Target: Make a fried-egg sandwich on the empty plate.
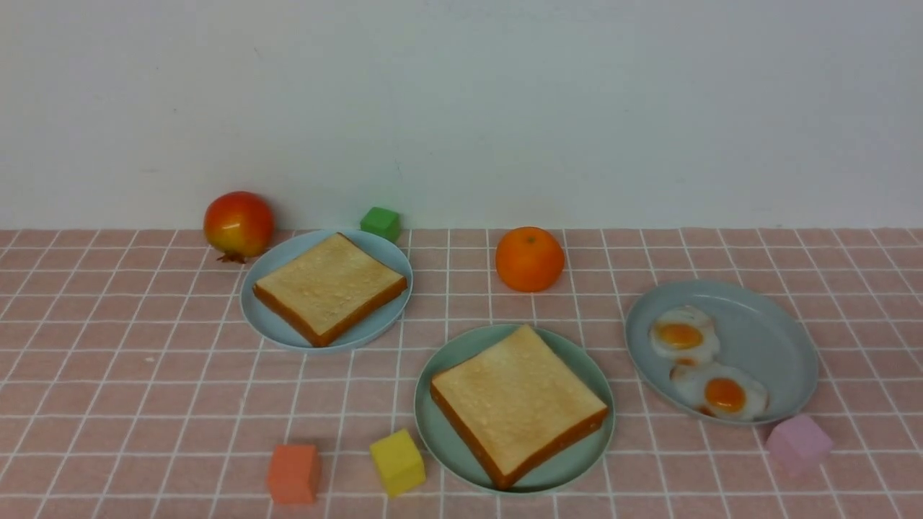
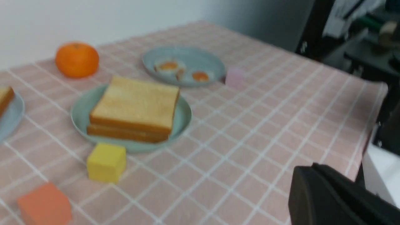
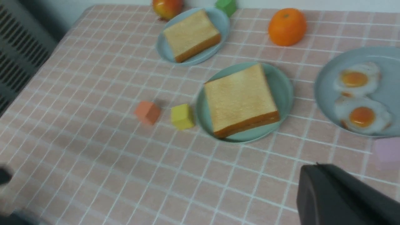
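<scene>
The sandwich (image 1: 518, 404) sits on the mint plate (image 1: 441, 432), centre near; its egg is hidden between the slices. My left claw (image 2: 337, 200) and right claw (image 3: 340, 197) are closed, empty, mostly cut off.

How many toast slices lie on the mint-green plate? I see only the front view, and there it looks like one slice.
Observer: Two. The left wrist view shows the sandwich as two stacked slices on the mint-green plate.
Operator: Does any egg show between them?
Observer: No. In that view the seam between the slices is plain, and no egg white sticks out.
Operator: Where are the claws?
Observer: Away from the food. The left claw and the right claw are dark shapes at the edge of their own wrist views, shut and holding nothing.
</scene>
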